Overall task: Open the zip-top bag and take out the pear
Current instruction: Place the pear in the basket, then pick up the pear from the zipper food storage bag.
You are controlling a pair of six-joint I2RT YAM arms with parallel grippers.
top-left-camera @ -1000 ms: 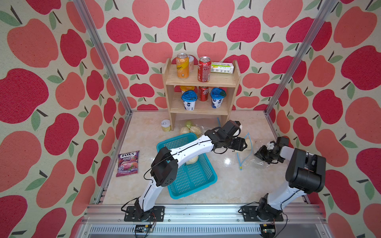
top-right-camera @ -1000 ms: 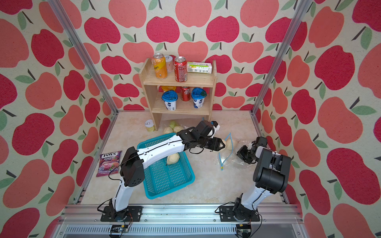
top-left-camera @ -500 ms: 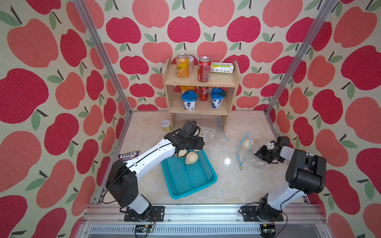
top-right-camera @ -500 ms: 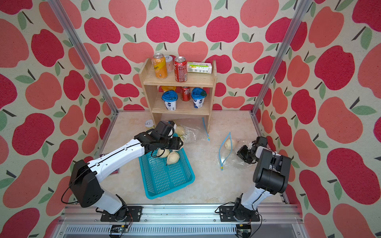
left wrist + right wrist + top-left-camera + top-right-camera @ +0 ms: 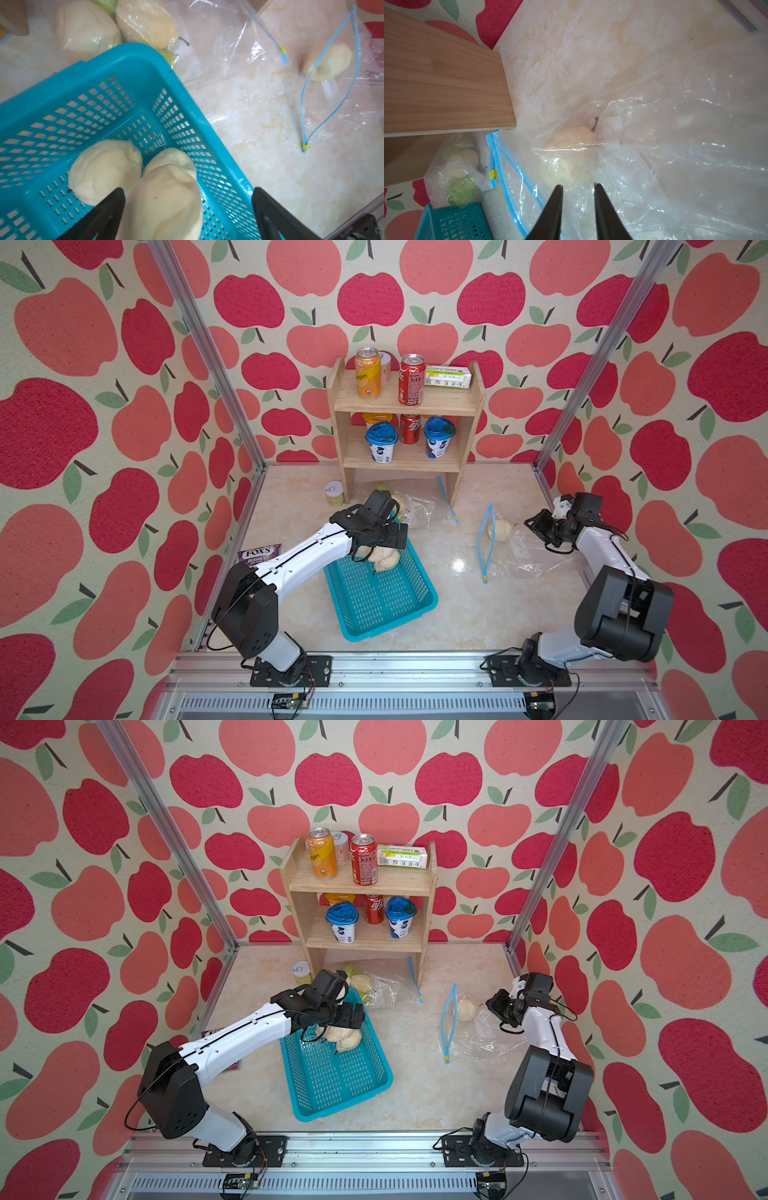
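The clear zip-top bag [image 5: 530,556] with a blue zip lies on the right of the floor, mouth gaping towards the middle. One pale pear [image 5: 500,529] sits inside it near the zip, also seen through the plastic in the right wrist view [image 5: 569,158]. My right gripper [image 5: 536,526] hovers at the bag's far end. Its fingers [image 5: 557,207] are slightly parted over the plastic, with nothing between them. My left gripper [image 5: 386,545] is wide open over the blue basket [image 5: 424,585]. A pear [image 5: 164,205] rests against one finger, clear of the other, beside two more pears [image 5: 104,170].
A second clear bag [image 5: 419,510] holding pale and green fruit lies by the foot of the wooden shelf [image 5: 405,464], which carries cans and cups. A small jar [image 5: 334,493] stands left of the shelf. A candy packet [image 5: 257,556] lies by the left wall.
My left arm swung from the bag on the right to the basket carrying a pear, then opened its jaws wide. My right gripper went from shut to slightly parted.
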